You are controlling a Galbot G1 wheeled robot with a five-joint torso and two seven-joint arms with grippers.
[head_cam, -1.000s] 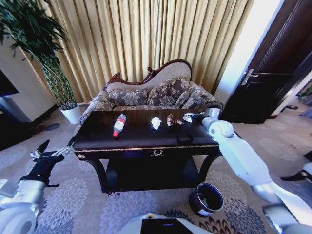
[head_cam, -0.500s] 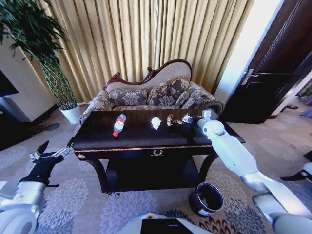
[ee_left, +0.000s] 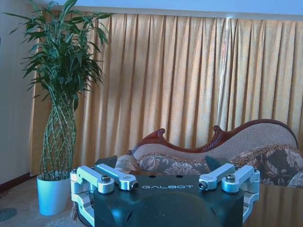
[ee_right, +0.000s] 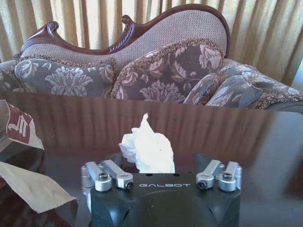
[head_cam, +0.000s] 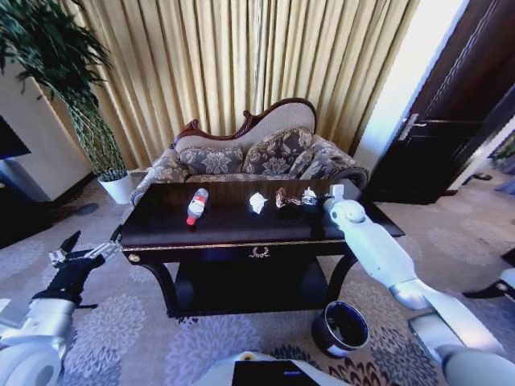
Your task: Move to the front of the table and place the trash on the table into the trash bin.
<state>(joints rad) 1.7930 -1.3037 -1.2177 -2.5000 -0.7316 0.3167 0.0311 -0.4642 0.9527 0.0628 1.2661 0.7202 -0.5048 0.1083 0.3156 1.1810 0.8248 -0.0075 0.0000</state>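
Now right gripper [ee_right: 162, 182] sits at the paper wad [ee_right: 147, 150], jaws spread; we judge it light, crushable: pinch mid-bulk.

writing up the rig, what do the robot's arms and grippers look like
Both arms have smooth white rounded shells with grey joints. The left gripper is black with silver metal finger links. The right gripper has a black glossy body with GALBOT in pale letters and silver linkages with round bolts on each side.
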